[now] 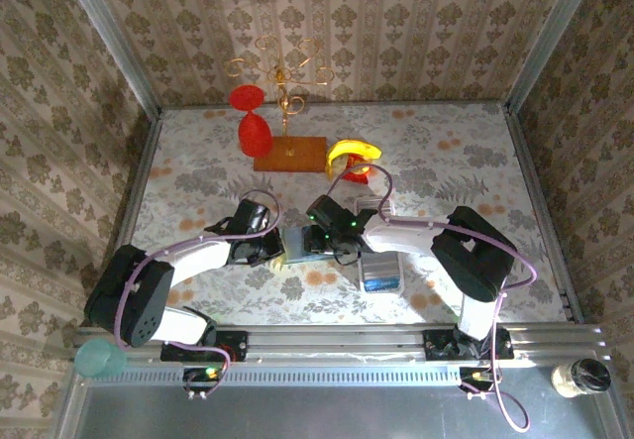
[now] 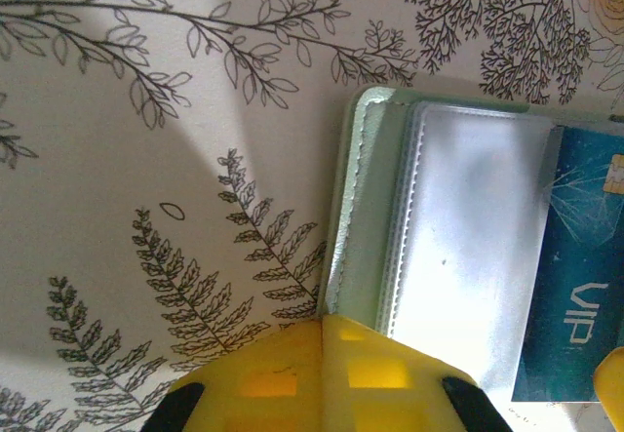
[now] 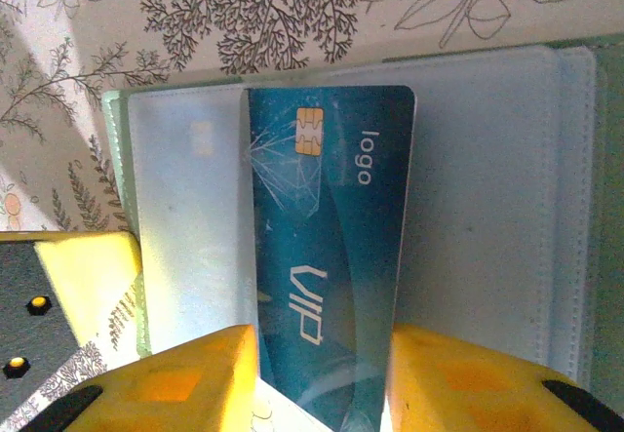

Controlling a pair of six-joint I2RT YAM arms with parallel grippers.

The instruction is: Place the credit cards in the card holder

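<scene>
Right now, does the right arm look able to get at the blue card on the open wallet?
Probably yes: the right pincer straddles the blue card, a yellow finger on each side, and nothing lies over it on the card holder.

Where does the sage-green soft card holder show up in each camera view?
Top external: sage-green soft card holder, just left of picture centre.
Left wrist: card holder in the right half, lying open.
Right wrist: card holder spans the middle, under the card.
Shared landmark: bright blue VIP card, right edge in left wrist, centre in right wrist.
</scene>
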